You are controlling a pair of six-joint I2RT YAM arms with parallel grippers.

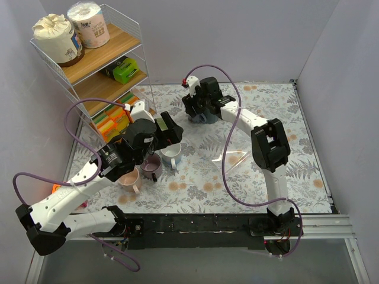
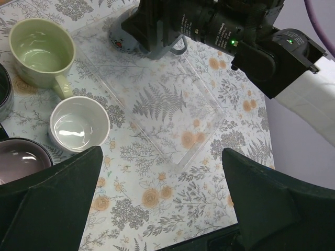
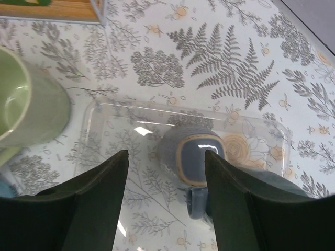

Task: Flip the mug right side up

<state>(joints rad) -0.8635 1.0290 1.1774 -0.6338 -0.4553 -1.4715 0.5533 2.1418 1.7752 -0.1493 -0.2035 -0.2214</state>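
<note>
**Top view:** two arms reach over a floral worktop. The right tool stands at upper centre directly above two blue-grey mugs and hides most of them, so the mugs' attitude cannot be made out here. The left tool, left of centre, covers part of a group of three: a pink mug, a dark purple mug and a white mug. One wire shelf rack at upper left carries two paper rolls. One clear tray is barely discernible right of centre. **Left wrist view:** the left tool's two fingers fill the lower corners, spread wide with nothing between them. One green mug, the white mug and the dark purple mug, cut off at lower left, stand upright. A dark rim at the left edge is too cropped to identify. The blue-grey mugs, at the tray's upper end, are mostly masked by the right tool. **Right wrist view:** one blue-grey mug lies on its side on the clear tray at lower centre, its handle toward the bottom edge. It is seen between the right tool's wide-set fingers, and contact cannot be determined. The green mug is cropped at the left.
</note>
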